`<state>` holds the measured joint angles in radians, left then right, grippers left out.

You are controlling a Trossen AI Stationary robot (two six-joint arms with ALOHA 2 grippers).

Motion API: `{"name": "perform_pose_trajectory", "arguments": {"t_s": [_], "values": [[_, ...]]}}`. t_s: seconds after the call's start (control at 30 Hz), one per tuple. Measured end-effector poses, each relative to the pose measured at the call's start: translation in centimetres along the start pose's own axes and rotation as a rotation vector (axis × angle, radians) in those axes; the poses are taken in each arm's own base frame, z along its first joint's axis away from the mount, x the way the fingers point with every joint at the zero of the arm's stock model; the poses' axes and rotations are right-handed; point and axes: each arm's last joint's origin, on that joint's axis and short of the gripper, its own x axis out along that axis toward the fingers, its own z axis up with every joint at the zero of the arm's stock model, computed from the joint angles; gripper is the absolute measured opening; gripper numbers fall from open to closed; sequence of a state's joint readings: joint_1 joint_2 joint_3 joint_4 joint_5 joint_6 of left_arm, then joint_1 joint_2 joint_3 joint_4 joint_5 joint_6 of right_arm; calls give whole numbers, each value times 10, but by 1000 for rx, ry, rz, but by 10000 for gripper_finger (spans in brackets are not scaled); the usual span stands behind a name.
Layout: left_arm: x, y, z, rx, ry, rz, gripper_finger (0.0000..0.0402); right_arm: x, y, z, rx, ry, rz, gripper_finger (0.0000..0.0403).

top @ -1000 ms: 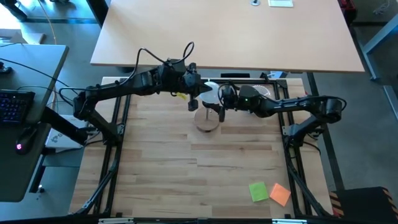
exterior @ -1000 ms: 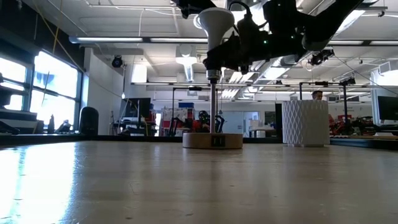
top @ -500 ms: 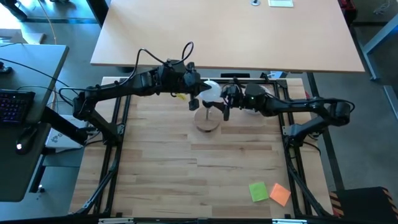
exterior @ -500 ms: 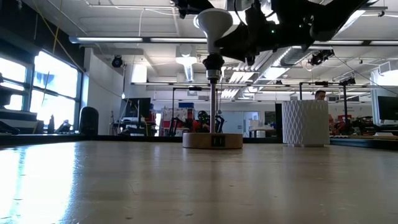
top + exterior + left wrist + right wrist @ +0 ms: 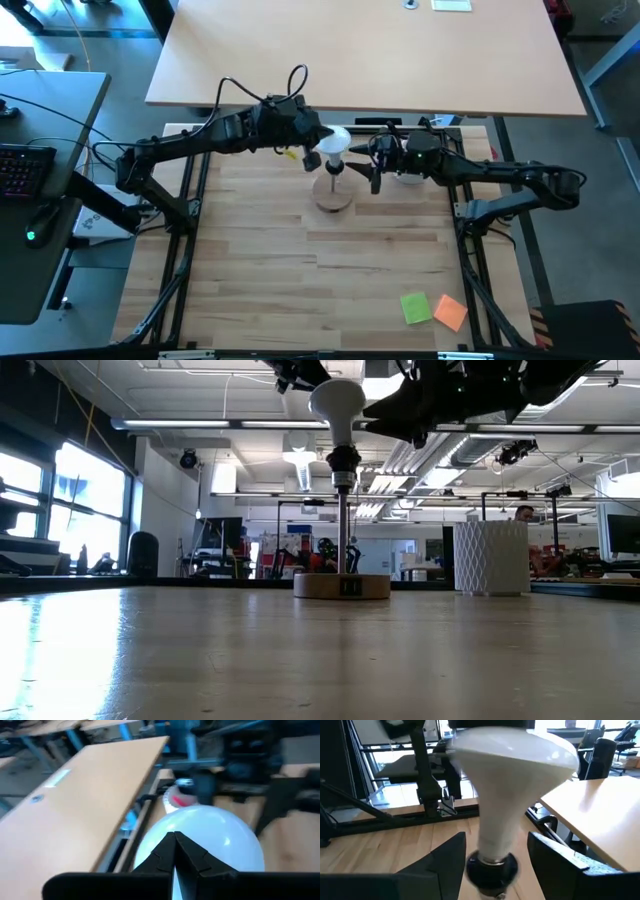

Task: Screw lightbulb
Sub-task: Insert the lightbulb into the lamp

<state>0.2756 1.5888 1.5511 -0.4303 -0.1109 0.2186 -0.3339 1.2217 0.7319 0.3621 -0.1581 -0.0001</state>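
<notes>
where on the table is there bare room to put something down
Bare wood runs across the middle and front of the table, from the lamp base down to the sticky notes at the front right. The back edge is crowded: lightbulb, left pincer, right pincer and white cup.

On my overhead cam the wood worktop [image 5: 260,270] carries a round wooden lamp base [image 5: 333,196] near its far middle, w/ a green sticky note [image 5: 416,308] touching an orange one [image 5: 451,312] at the near right corner. From the low cam I see that base [image 5: 342,586] w/ a thin upright post [image 5: 343,530] topped by a black socket [image 5: 342,460], & a white ribbed cup [image 5: 491,558] off to its right. Beyond the far edge sits a tan desk [image 5: 360,50]; a keyboard [image 5: 22,168] is far left.
</notes>
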Motion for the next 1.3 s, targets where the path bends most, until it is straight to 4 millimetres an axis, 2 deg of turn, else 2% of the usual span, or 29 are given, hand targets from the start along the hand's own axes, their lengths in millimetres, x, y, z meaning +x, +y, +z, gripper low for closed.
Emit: {"name": "perform_pose_trajectory", "arguments": {"t_s": [0.23, 0.5, 0.67, 0.83, 1.17, 1.3], "values": [[-11, 1, 3, 1, -14, 0, 0, -2, 7, 3, -40, -10, -21, 209], [-13, -12, 7, 70, -35, -53, 0, -1, 10, 3, -25, -11, -12, 209], [-14, -20, 11, 103, -75, -77, 0, 7, 5, -7, 29, 27, -26, 209], [-13, -22, 11, 113, -78, -92, 0, 19, 3, -16, 0, 30, -16, 210], [-13, -18, 11, 117, -78, -63, 0, 22, 2, -13, -41, -23, -2, 268], [-13, -13, 12, 109, -86, -42, 0, 22, 0, -11, -68, -43, -11, 273]]}}
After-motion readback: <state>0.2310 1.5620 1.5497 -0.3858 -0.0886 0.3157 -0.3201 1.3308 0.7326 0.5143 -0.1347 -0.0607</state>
